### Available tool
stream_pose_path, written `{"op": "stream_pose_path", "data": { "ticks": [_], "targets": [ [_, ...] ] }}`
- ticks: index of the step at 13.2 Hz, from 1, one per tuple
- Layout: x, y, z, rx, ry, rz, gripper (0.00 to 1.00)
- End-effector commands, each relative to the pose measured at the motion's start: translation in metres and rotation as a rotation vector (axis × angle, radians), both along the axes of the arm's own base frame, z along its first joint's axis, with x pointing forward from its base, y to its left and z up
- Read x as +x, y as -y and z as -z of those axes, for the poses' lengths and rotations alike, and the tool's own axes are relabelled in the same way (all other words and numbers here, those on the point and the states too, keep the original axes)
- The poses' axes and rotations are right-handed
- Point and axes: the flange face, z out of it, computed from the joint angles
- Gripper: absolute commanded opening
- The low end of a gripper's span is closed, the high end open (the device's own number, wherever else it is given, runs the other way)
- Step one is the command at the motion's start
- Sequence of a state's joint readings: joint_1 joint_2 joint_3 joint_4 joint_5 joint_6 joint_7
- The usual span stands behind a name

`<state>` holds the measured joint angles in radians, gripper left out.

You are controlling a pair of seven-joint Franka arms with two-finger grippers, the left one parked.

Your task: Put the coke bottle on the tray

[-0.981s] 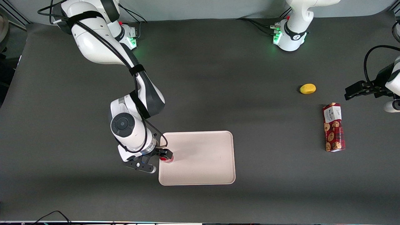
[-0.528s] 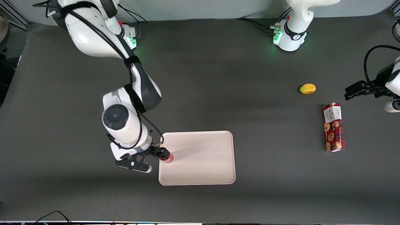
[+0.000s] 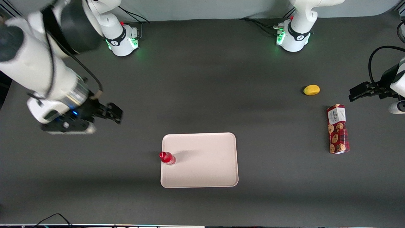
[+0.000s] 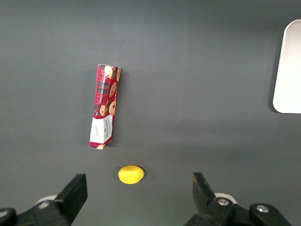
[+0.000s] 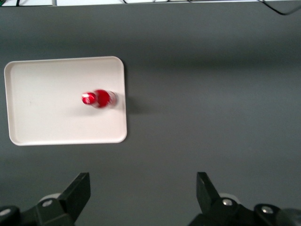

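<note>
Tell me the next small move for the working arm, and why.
Probably none beyond parking: keep the tool raised and clear. The coke bottle stands upright on the tray, inside its rim at the edge toward the working arm's end, with nothing gripping it. The tool is open, up off the table and well away from the bottle, so the placing looks done.

Pincer [image 5: 141, 197] fingertips in view; arm blurred.

gripper [image 3: 109, 113] raised, fingers [image 5: 75, 194] spread, empty
</note>
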<state>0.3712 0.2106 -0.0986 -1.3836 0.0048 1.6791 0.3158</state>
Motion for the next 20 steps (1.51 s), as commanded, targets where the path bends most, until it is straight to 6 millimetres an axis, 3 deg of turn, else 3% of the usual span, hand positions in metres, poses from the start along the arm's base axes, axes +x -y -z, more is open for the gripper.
{"op": "stream_pose_path", "data": {
  "ticks": [1,4,8,10,12,14,20],
  "targets": [
    [-0.062,0.059,-0.005,0.002,-0.003,-0.017,1.00],
    [-0.081,0.113,0.001,0.012,0.005,0.038,1.00],
    [-0.083,0.174,-0.002,0.015,0.006,0.099,1.00],
    [-0.079,0.209,0.006,0.011,-0.008,0.151,1.00],
    [-0.077,0.223,0.010,-0.001,-0.014,0.173,1.00],
    [-0.061,0.235,0.020,-0.007,-0.026,0.195,1.00],
    [-0.029,0.237,0.026,-0.016,-0.026,0.202,1.00]
  ]
}}
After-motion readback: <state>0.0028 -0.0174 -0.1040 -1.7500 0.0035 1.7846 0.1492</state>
